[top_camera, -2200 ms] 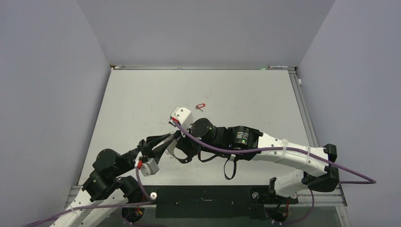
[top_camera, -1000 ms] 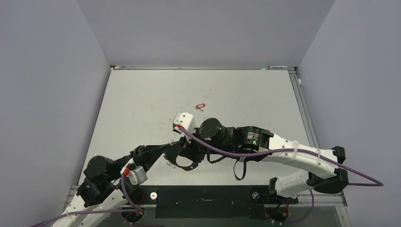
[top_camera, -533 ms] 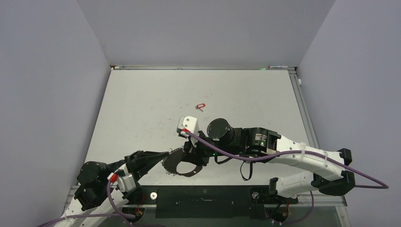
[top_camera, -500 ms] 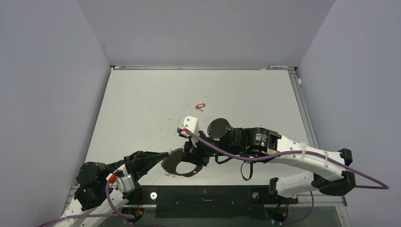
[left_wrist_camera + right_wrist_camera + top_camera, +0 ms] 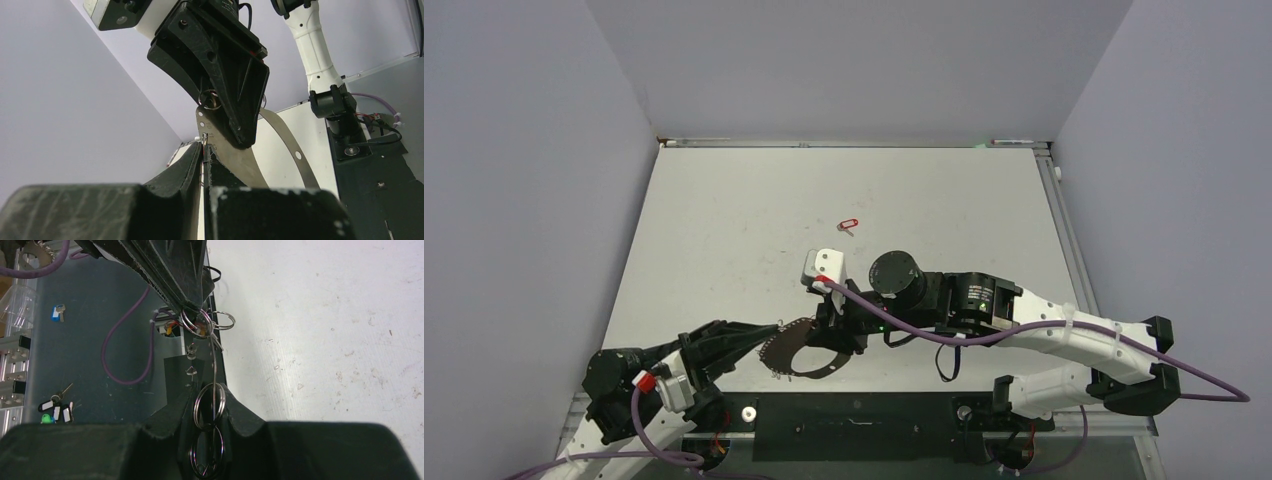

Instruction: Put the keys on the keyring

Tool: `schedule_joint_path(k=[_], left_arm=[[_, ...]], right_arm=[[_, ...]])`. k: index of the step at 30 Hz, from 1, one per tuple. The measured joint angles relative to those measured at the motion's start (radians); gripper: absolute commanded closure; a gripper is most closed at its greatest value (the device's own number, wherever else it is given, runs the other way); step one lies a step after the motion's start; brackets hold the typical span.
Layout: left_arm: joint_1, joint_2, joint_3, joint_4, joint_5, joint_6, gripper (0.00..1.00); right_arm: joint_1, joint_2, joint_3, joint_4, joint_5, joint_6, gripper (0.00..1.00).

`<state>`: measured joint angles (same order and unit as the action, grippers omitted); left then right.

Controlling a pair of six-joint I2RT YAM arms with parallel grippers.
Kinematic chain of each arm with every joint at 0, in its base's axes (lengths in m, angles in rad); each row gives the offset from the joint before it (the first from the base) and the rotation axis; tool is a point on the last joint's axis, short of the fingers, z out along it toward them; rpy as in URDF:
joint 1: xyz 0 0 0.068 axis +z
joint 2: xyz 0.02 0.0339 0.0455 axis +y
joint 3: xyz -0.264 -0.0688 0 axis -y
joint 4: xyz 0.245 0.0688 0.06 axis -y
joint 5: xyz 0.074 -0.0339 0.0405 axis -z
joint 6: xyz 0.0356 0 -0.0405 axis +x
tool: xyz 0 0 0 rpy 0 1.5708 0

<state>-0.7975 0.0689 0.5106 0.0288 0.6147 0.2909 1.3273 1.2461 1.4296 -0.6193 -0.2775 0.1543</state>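
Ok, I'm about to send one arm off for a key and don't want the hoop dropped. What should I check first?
1. Left gripper shut on the keyring rim: ok.
2. Right gripper shut on the keyring too: ok.
3. A key already in a gripper: not ok. The red-tagged key lies alone on the table, farther out than both grippers.
4. Plain dark grey key located: cannot tell; it is not seen in any view.
5. A wire loop opened for threading: cannot tell.
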Motion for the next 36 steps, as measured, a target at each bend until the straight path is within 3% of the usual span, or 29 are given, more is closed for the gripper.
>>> schedule_joint_path(k=[3,7,11,20,36], left_arm=[[0.000,-0.012,-0.007,-0.001,-0.002,0.005,0.98],[0.000,-0.037,-0.018,-0.014,-0.004,0.020,0.61],[0.000,-0.059,-0.016,-0.044,-0.008,0.035,0.46],[0.000,-0.051,0.013,-0.166,-0.046,0.088,0.46],[0.000,0.215,0.064,-0.167,-0.183,0.113,0.47]], right_arm=[[0.000,-0.002,-0.003,0.005,0.000,-0.002,0.95],[0.000,-0.006,-0.005,0.004,0.013,-0.012,0.95],[-0.012,-0.010,-0.002,-0.018,0.064,-0.029,0.95],[-0.012,0.026,0.082,-0.105,0.148,-0.062,0.95],[0.037,0.080,0.106,-0.167,0.246,-0.094,0.95]])
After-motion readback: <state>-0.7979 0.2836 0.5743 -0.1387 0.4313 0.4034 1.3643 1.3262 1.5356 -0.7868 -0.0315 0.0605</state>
